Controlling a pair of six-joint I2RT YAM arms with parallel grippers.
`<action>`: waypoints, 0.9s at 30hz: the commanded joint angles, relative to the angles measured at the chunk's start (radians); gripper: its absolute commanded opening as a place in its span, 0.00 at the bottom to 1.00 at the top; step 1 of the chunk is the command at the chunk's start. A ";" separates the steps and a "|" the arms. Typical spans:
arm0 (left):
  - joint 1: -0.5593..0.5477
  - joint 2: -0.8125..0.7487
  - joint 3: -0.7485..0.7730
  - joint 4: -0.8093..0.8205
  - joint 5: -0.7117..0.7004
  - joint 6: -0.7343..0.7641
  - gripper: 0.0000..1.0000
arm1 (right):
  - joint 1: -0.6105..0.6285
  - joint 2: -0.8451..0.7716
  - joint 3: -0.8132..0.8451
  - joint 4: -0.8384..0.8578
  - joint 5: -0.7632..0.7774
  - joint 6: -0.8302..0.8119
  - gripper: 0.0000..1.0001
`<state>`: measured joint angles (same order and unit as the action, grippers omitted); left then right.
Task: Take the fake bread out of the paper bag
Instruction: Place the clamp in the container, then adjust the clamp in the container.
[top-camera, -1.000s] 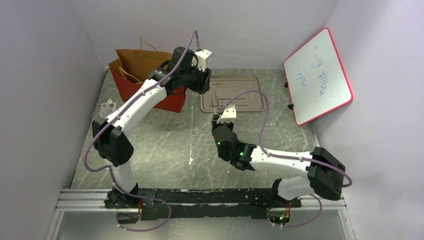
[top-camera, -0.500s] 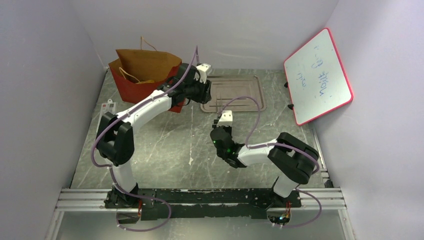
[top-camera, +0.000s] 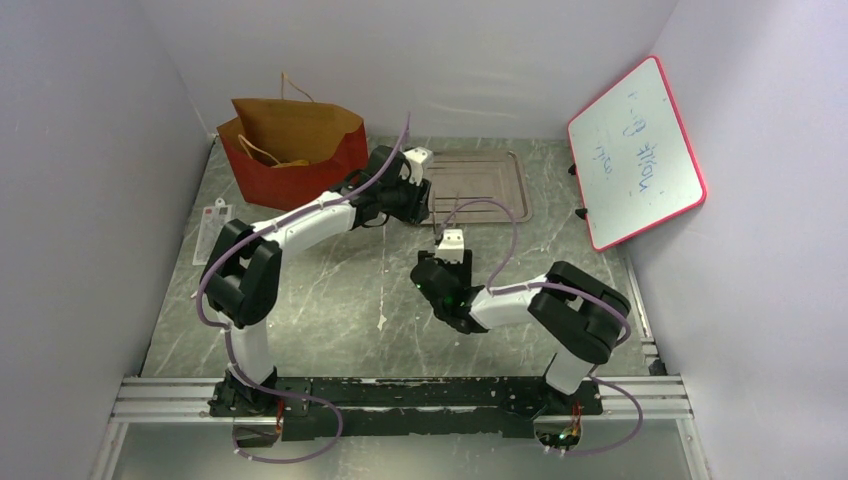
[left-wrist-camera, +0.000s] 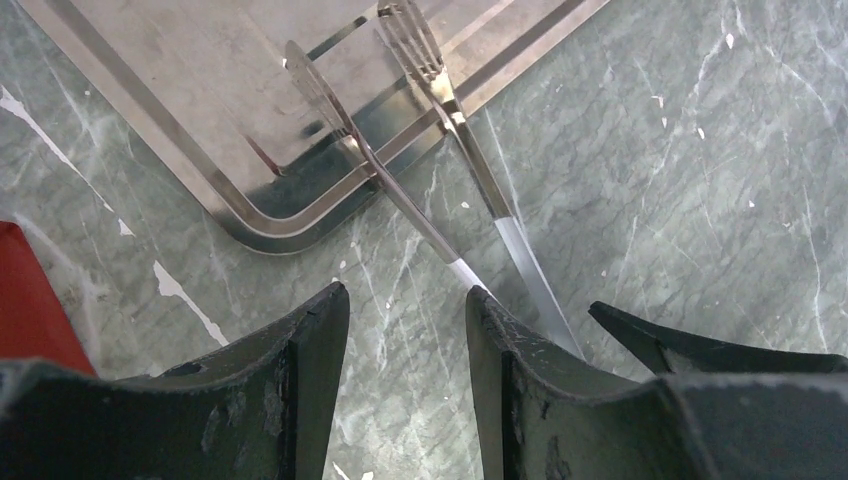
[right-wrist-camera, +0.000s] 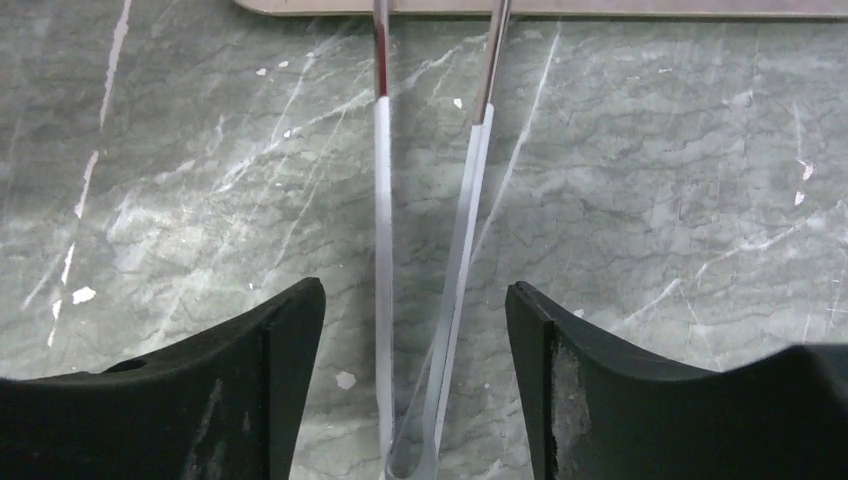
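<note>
Sitting open around the tongs (right-wrist-camera: 384, 250), the right hand (right-wrist-camera: 415, 290) holds nothing; the paper bag (top-camera: 290, 165) is nearer the half-open, empty left hand (left-wrist-camera: 407, 295).

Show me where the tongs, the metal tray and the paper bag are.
tongs (right-wrist-camera: 384, 250), right wrist view, one handle arm.
metal tray (top-camera: 490, 176), top view, bare floor.
paper bag (top-camera: 285, 182), top view, red front wall.
</note>
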<state>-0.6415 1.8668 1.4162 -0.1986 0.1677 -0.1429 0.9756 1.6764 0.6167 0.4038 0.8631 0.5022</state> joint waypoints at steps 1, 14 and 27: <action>-0.005 -0.003 -0.011 0.060 -0.017 0.003 0.52 | 0.002 -0.017 0.057 -0.078 0.007 0.032 0.75; -0.004 0.001 0.004 0.084 -0.021 0.019 0.52 | -0.080 -0.119 0.339 -0.502 0.134 0.159 0.71; -0.004 0.093 0.053 0.091 0.034 -0.002 0.48 | -0.283 0.034 0.431 -0.536 -0.044 0.176 0.47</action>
<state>-0.6415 1.9221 1.4220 -0.1455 0.1623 -0.1387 0.7326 1.6707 1.0325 -0.1101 0.8745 0.6540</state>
